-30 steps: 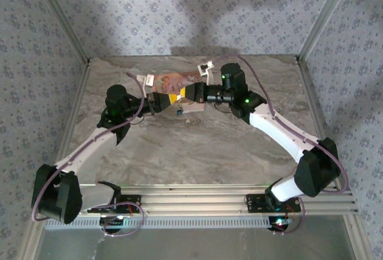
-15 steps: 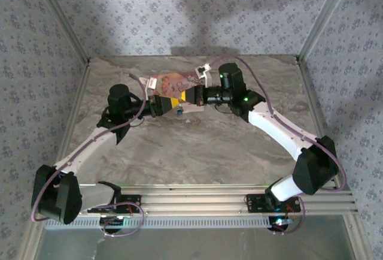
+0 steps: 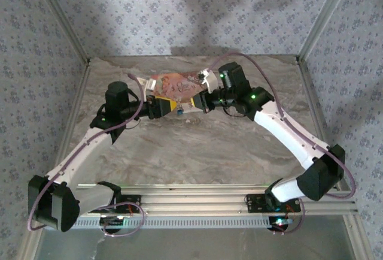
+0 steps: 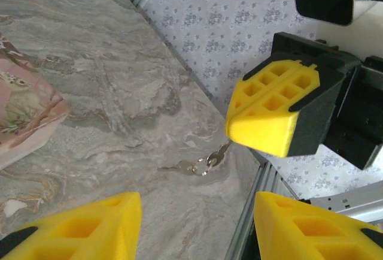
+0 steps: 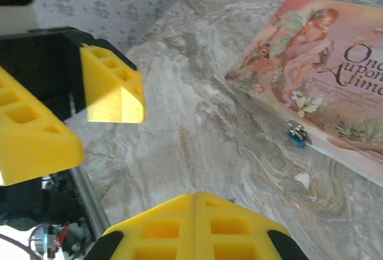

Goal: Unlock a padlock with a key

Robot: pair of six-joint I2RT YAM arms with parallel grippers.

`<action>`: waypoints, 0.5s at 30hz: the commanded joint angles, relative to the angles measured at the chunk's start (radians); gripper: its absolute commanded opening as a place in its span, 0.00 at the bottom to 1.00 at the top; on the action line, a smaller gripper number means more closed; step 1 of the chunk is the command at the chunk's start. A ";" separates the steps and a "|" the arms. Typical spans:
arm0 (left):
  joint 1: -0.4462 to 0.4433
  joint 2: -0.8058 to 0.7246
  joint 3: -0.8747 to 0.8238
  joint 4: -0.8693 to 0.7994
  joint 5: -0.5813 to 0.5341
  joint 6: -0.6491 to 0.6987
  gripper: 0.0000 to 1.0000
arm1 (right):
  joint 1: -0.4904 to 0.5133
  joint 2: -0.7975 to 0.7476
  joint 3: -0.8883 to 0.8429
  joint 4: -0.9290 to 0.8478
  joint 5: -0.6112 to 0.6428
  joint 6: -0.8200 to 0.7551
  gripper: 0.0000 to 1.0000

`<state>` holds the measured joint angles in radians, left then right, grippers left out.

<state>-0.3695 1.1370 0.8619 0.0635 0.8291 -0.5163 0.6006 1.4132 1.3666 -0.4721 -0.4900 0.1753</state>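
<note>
Judging by its size, the tiny blue, roughly square padlock (image 5: 295, 138) should be very light and rigid, with smooth hard faces. It is not fragile, but it will probably swing on the box's clasp if nudged, and twist when a key is pushed in. Best hold, I think: pinch across the two flat faces of the body, leaving the shackle and keyway end free. Which way the keyway faces is too small to tell.

Position: the padlock hangs from the metal clasp at the near edge of the flat pink-orange printed box. In the overhead view it sits between the two gripper tips, slightly to the near side of the line joining them.

Left gripper (image 4: 196, 212): yellow fingers parted with a clear gap and nothing in it, bare tabletop below. The padlock is well below its tips, not between them.

Right gripper (image 5: 194, 206): fingers closed tight, seam to seam. The left wrist view shows a small silver key (image 4: 221, 151) sticking out of its tip, slanting down, with a metal ring (image 4: 200, 166) hanging in the air. I cannot tell which end is pinched. From the right wrist camera the padlock is ahead and to the right of the closed tips, apart from them.
</note>
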 commanded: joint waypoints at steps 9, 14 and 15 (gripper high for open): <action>-0.072 0.095 -0.008 0.448 0.103 -0.309 0.35 | -0.099 -0.061 -0.037 0.178 -0.319 0.072 0.00; -0.104 0.118 0.011 0.449 0.094 -0.308 0.36 | -0.099 -0.062 -0.040 0.198 -0.348 0.091 0.00; -0.105 0.122 0.011 0.454 0.093 -0.312 0.36 | -0.099 -0.063 -0.040 0.202 -0.352 0.094 0.00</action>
<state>-0.4675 1.2522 0.8604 0.4274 0.9005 -0.7902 0.5034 1.3769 1.3373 -0.3069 -0.7860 0.2443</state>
